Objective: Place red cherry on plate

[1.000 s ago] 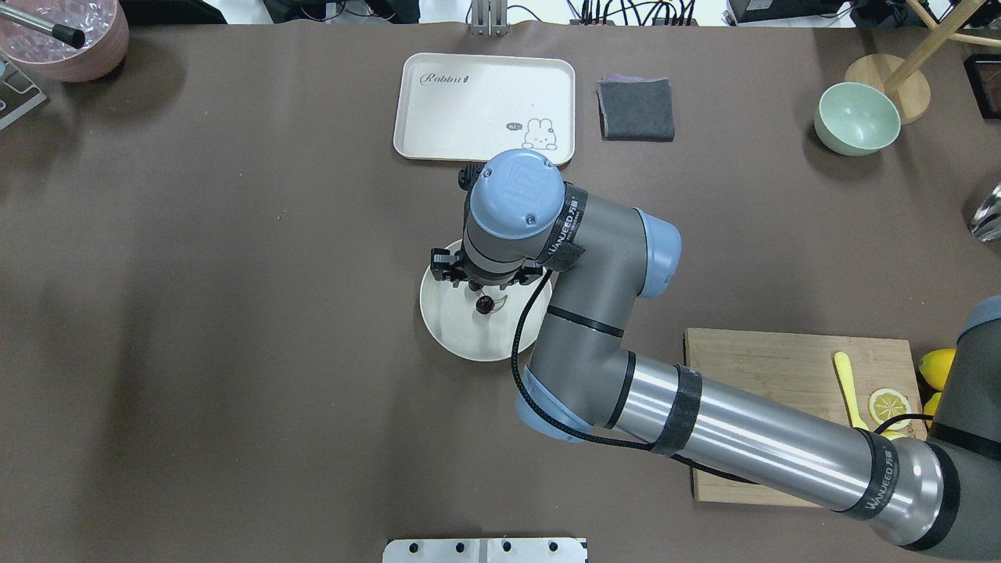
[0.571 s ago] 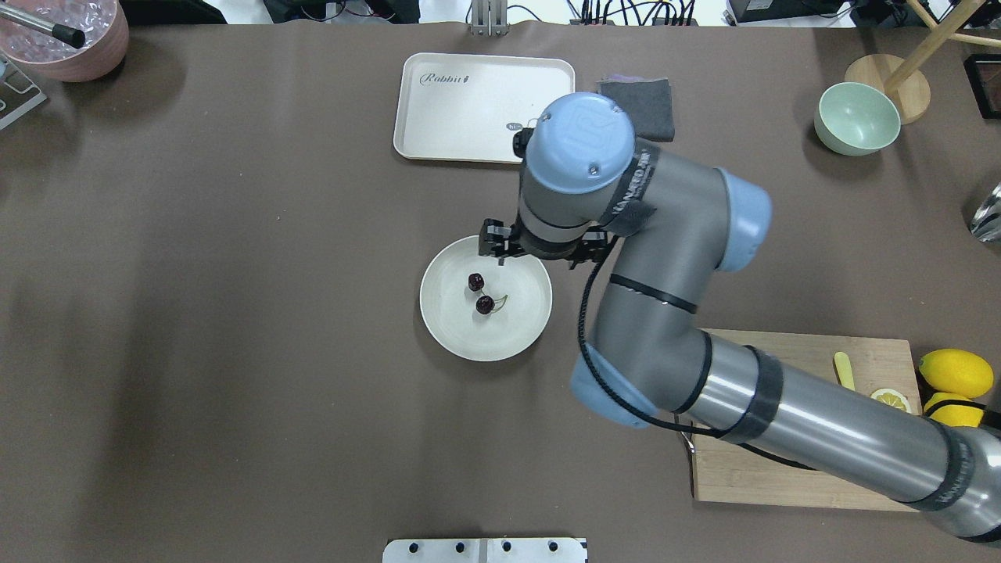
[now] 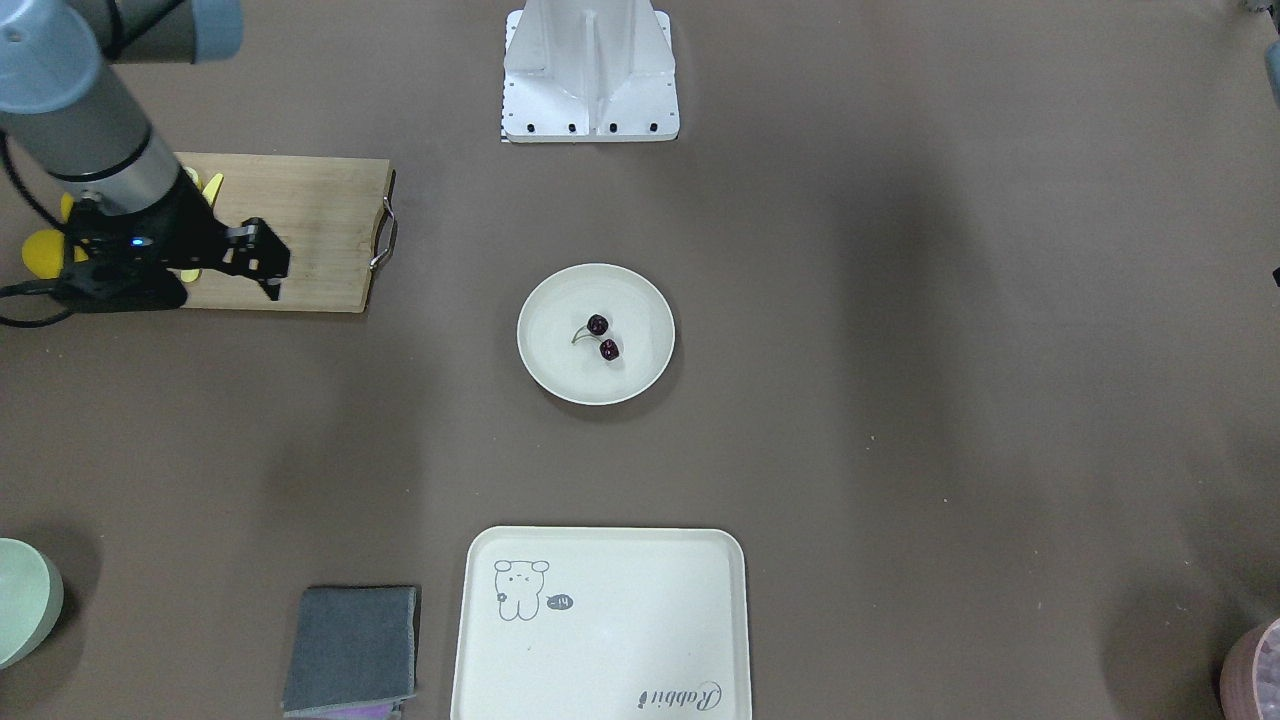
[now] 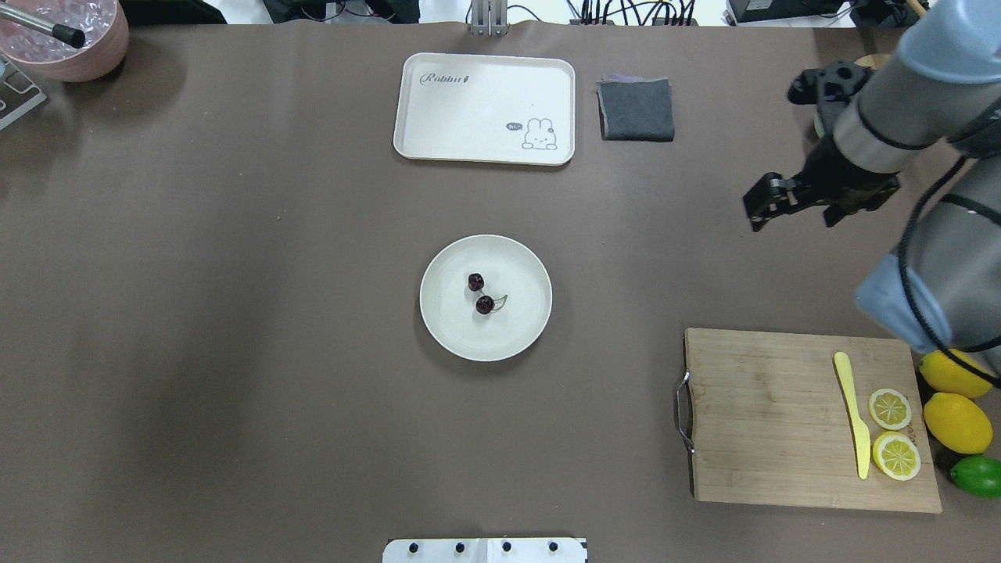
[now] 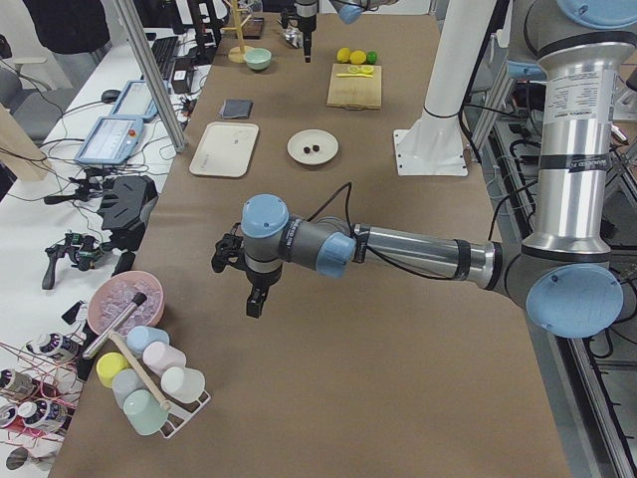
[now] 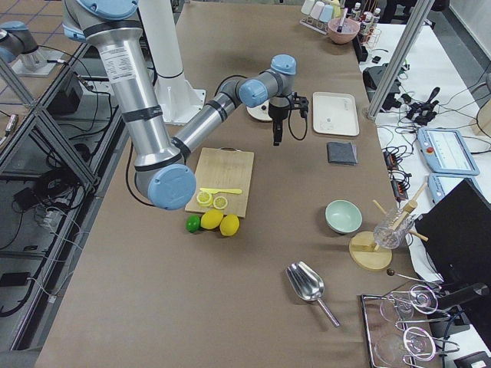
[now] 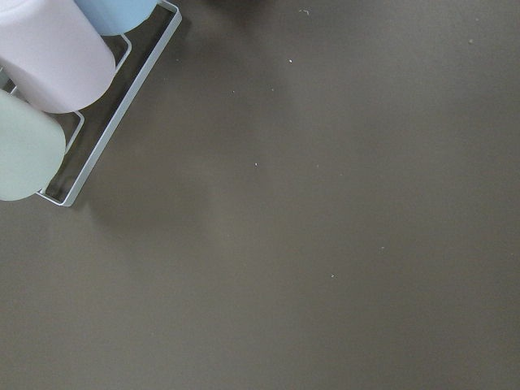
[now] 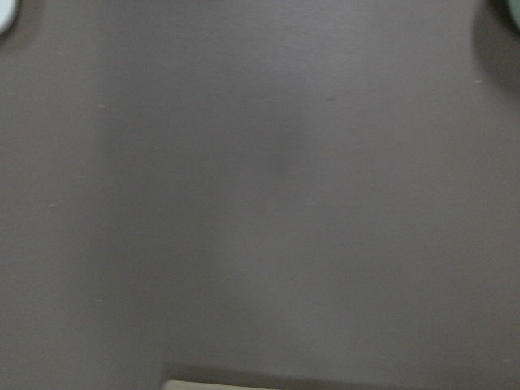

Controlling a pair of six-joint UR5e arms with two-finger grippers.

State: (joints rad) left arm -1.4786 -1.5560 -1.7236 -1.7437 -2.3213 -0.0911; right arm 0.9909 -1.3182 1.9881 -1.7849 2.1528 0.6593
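Two dark red cherries [image 4: 478, 293] joined by thin stems lie near the middle of the round cream-white plate [image 4: 453, 332], with nothing touching them. The front view shows the same cherries [image 3: 602, 338] on the plate [image 3: 560, 372]. My right gripper [image 4: 809, 205] hangs open and empty above the table, far right of the plate and beyond the cutting board. It shows in the front view. My left gripper [image 5: 254, 302] hovers over the table's left end; I cannot tell whether it is open or shut.
A cream tray [image 4: 485, 105] and a grey cloth [image 4: 636, 109] lie at the back. The wooden cutting board [image 4: 766, 414] carries lemon slices and a yellow knife [image 4: 852, 414], with lemons [image 4: 954, 422] beside it. A mint bowl [image 3: 25, 600] and a cup rack [image 7: 49, 57] stand at the ends.
My right arm has pulled away from over the plate, rightward and back, to the table's right side. The cherries stay on the plate.
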